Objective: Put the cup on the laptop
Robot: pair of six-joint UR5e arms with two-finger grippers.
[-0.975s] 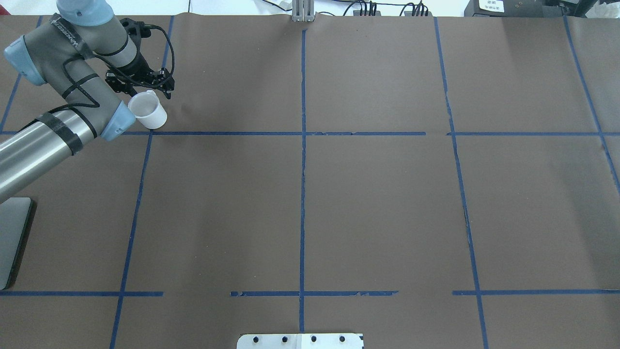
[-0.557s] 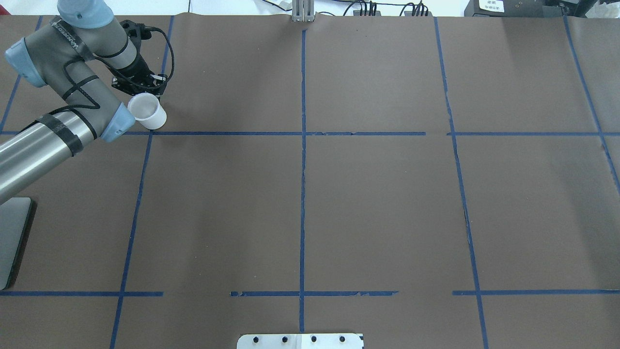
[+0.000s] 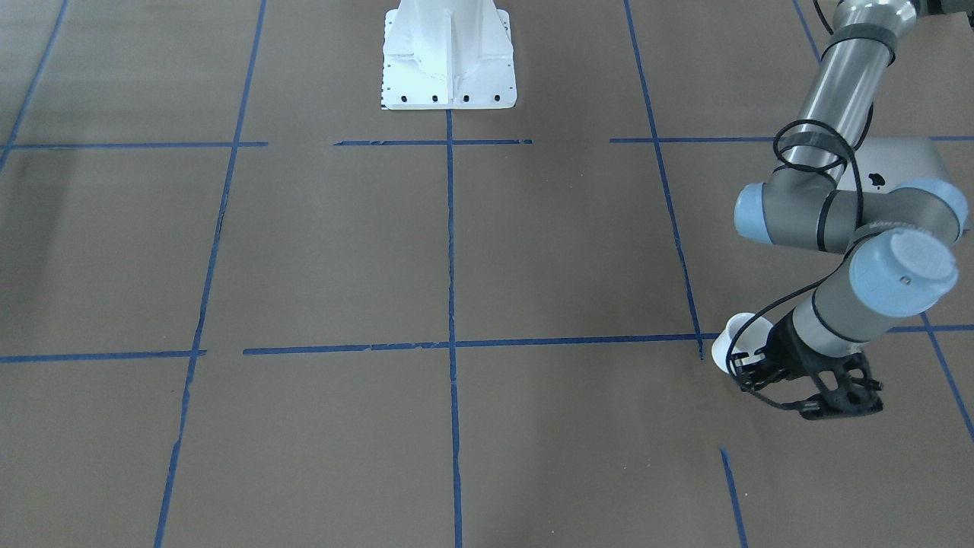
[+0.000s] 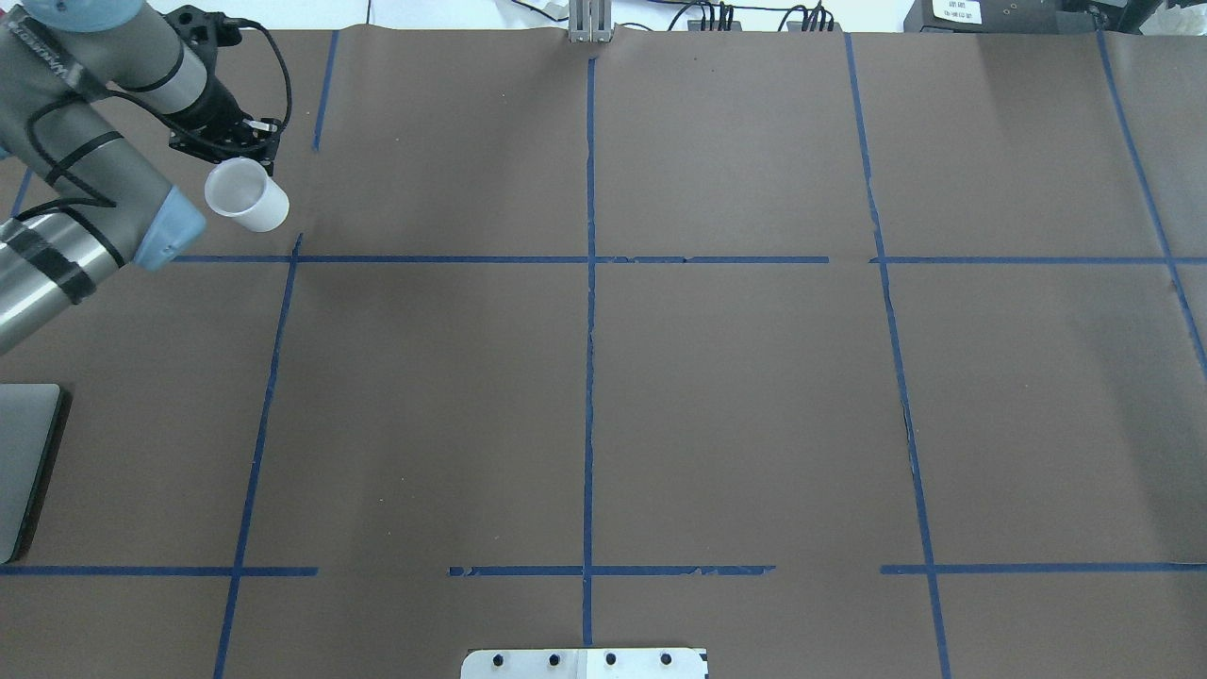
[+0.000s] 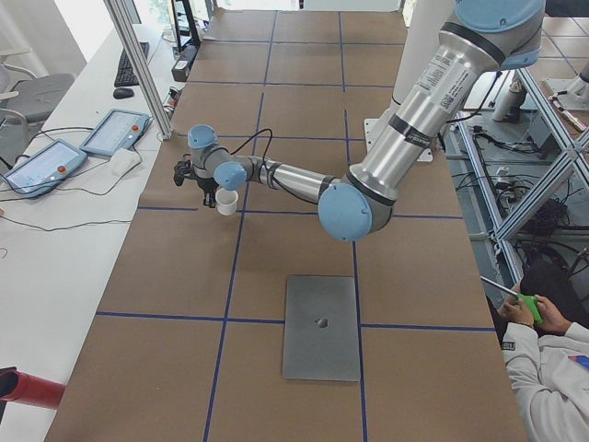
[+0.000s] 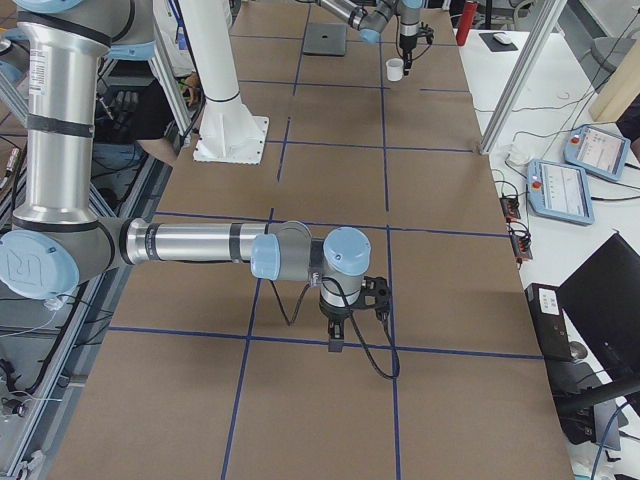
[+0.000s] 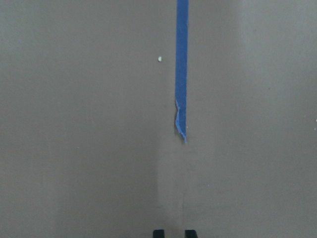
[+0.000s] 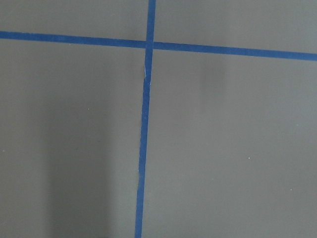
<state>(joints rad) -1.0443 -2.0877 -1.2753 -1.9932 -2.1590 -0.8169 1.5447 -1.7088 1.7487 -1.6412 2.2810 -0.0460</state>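
- Edges: a flat silver-grey closed laptop [image 5: 320, 327] lies on the robot's left side of the table. The overhead view cuts it off at its left edge.
- Open room: the brown paper-covered table [image 4: 735, 396], gridded with blue tape lines [image 4: 589, 377], stretches bare across centre and right.
- The small white tapered cup [image 4: 247, 196] is at the far-left corner zone, beside a tape crossing, well apart from the laptop.
- The left gripper [image 4: 243, 156] is clamped on the cup. The fingertips [image 7: 158, 233] are nearly together, probably on the handle side, though the contact is hidden.
- The right gripper [image 6: 336, 345] shows only in the right side view, pointing down at the paper; its jaws cannot be told.
- The left side view shows the whole lid and its dark logo.
- A white base plate [image 3: 449, 53] is bolted at the robot's edge.
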